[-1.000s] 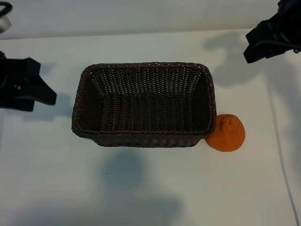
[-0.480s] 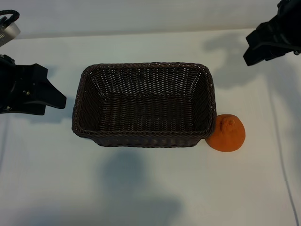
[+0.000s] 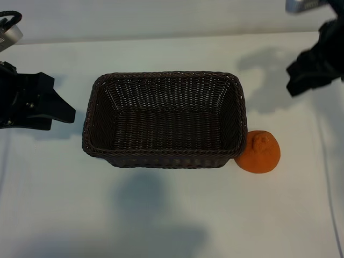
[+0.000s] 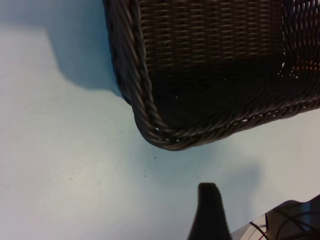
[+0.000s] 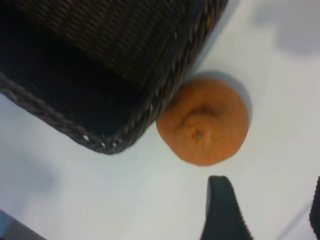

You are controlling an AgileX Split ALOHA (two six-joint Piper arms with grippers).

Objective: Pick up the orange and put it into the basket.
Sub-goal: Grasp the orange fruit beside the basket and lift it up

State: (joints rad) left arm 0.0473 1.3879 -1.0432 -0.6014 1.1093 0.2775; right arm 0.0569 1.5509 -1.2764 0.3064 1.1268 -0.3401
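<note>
Moving my right gripper (image 3: 312, 70) toward the orange (image 3: 258, 152), jaws apart and empty, the orange on the worktop (image 3: 172, 215) touching the empty basket (image 3: 164, 158); left gripper (image 3: 51, 110) idle beside it, jaws apart; grab and drop remain.
</note>
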